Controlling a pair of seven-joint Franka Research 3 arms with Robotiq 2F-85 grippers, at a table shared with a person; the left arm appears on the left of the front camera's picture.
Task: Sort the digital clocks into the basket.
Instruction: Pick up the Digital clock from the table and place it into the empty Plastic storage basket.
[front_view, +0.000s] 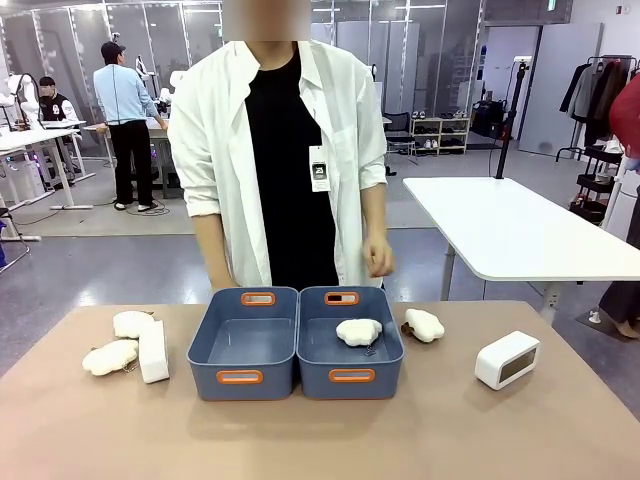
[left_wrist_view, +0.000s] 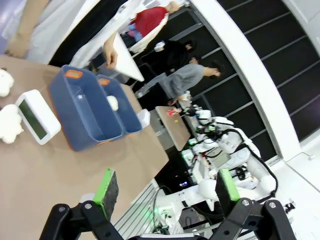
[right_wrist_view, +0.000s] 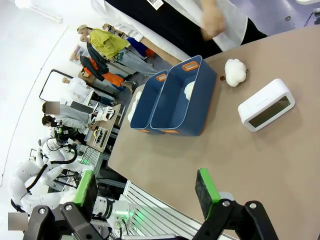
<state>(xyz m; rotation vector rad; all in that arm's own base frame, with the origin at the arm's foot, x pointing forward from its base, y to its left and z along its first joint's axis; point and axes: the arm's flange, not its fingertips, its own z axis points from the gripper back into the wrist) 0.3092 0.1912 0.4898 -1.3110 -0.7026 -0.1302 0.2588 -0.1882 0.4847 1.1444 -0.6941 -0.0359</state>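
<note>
Two blue baskets stand side by side mid-table. The left basket (front_view: 245, 345) is empty; the right basket (front_view: 350, 350) holds one white plush toy (front_view: 358, 331). One white digital clock (front_view: 507, 359) lies at the table's right, its dark face toward me, also in the right wrist view (right_wrist_view: 265, 104). The other clock (front_view: 153, 351) stands on edge left of the baskets, seen with its display facing left. My left gripper (left_wrist_view: 166, 186) and right gripper (right_wrist_view: 146, 187) both hang open and empty, high over the table's near side, well away from clocks and baskets.
Two plush toys (front_view: 131, 323) (front_view: 110, 357) lie against the left clock. Another plush (front_view: 424, 324) sits just right of the right basket. The person stands behind the baskets with a hand (front_view: 377, 260) raised above the table's far edge. Bare tabletop stretches in front.
</note>
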